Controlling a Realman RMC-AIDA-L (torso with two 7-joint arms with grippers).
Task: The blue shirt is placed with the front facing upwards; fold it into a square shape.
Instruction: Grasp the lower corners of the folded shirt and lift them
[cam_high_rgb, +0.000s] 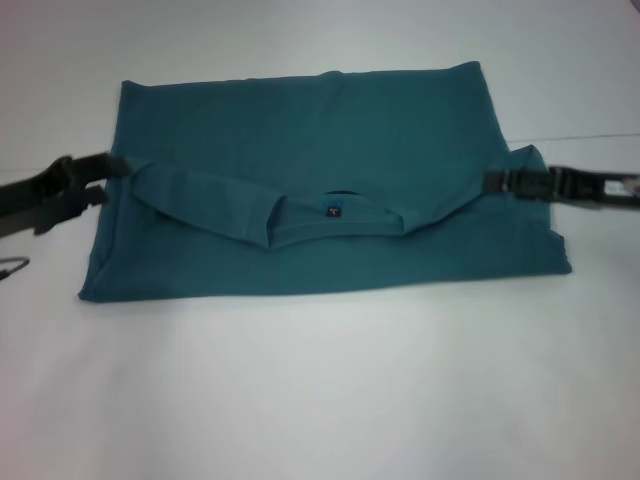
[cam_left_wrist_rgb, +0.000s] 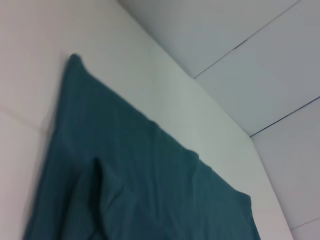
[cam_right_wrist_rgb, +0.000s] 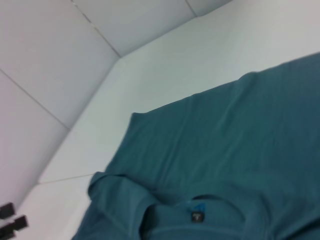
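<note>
white table (cam_high_rgb: 320, 400); blue shirt (cam_high_rgb: 320, 150) folded; left claw (cam_high_rgb: 112, 168), right claw (cam_high_rgb: 490, 182) open above it.

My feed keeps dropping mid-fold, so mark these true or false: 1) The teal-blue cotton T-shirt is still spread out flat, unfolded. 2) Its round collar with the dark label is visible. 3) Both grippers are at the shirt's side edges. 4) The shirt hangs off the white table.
1) False. The teal-blue cotton T-shirt is already folded into a wide rectangle, its top part turned over.
2) True. The round collar with its dark label shows mid-shirt.
3) False. The left gripper and right gripper each hover above the shirt.
4) False. It lies wholly on the white table.
</note>
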